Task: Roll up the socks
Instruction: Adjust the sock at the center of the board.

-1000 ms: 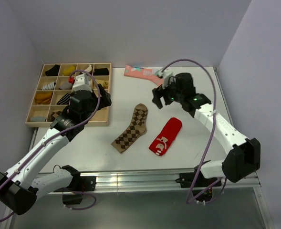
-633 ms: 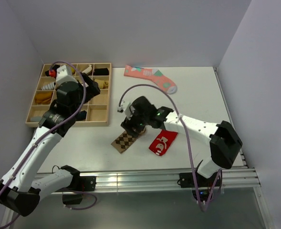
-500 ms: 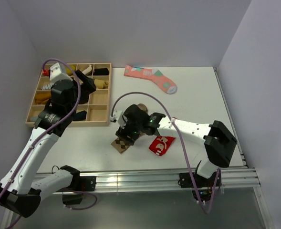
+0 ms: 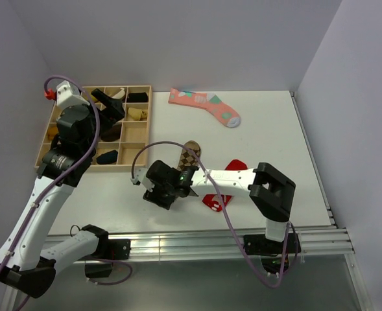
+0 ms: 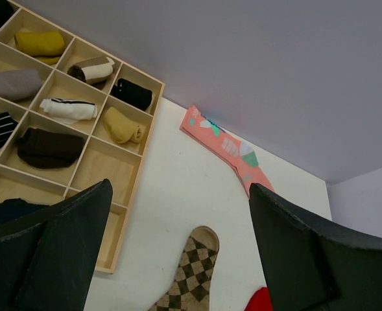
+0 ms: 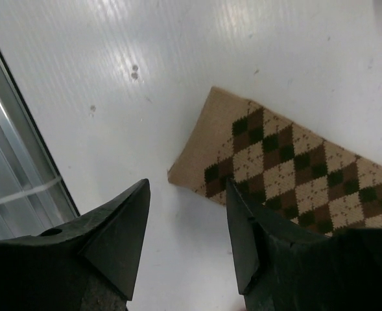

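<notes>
Wooden tray (image 4: 148, 129) of rolled bundles at left; pink sock (image 4: 203, 105) beyond, red sock (image 4: 237, 166) nearer.

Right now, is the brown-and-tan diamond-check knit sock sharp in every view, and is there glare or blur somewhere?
Right wrist view: the brown-and-tan diamond-check knit sock is sharp, the near dark fingers look slightly soft, and the white table has pale glare streaks. Left wrist view: sock sharp, evenly lit. Top external view: even light, soft shadows.
</notes>
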Controlling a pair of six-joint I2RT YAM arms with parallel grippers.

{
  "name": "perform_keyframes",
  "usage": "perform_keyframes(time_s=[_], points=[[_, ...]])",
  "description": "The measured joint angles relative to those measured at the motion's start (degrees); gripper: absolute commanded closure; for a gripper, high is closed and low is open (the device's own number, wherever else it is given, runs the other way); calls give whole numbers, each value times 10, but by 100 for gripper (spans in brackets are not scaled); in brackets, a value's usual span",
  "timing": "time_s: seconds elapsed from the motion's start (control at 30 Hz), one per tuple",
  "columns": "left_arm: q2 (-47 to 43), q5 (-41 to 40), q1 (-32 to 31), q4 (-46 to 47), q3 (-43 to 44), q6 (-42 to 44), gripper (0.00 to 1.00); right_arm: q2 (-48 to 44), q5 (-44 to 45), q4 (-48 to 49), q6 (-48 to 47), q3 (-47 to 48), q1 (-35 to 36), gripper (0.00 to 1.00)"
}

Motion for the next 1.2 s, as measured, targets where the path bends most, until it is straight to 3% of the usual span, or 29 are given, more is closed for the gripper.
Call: perform_keyframes(time_s=[0.27,0.67,1.2], points=[[-8,16,5,0,0,0,7,49,21,0,15,43,11,50],[-21,37,8,1,-20,4,7,113,46,-4,30,76,21,51],[-22,55,9,9,-75,5,7,83,116,13,5,23,22,51]])
